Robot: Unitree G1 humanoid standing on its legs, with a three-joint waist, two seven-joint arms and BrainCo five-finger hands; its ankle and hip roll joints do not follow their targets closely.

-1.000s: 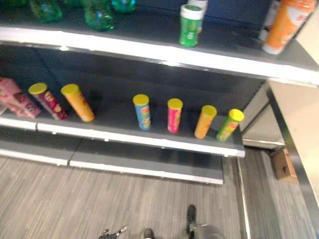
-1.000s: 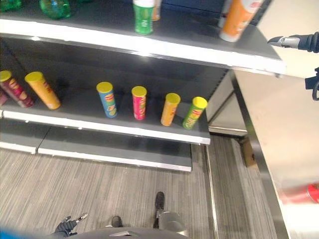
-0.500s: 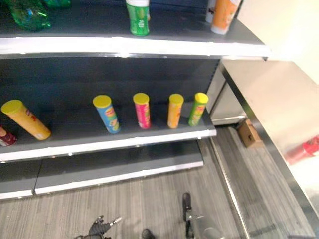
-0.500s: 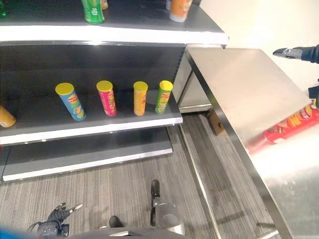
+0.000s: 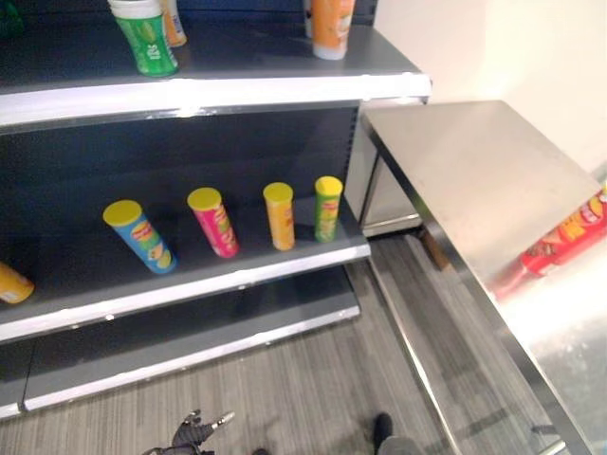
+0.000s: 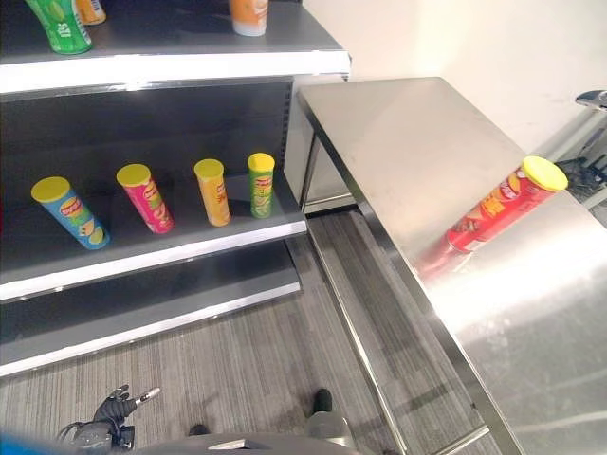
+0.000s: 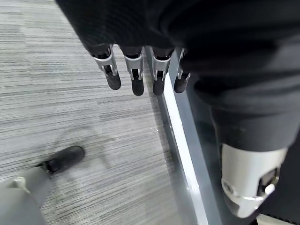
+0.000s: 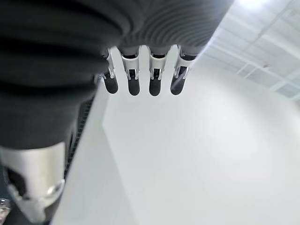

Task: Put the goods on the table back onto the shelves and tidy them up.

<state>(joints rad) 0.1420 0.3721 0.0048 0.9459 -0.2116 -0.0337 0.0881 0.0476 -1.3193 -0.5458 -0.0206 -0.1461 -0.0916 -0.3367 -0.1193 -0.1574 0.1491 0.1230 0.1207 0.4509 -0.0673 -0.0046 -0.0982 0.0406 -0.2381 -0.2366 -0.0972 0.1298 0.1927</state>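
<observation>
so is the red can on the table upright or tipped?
Upright: the red can stands on the steel table, yellow lid on top.

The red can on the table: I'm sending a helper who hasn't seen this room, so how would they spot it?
Find the steel table standing right of the shelves. The red can with a yellow lid is the one item on its top, nearer the left edge. The other yellow-lidded cans all stand on the middle shelf.
</observation>
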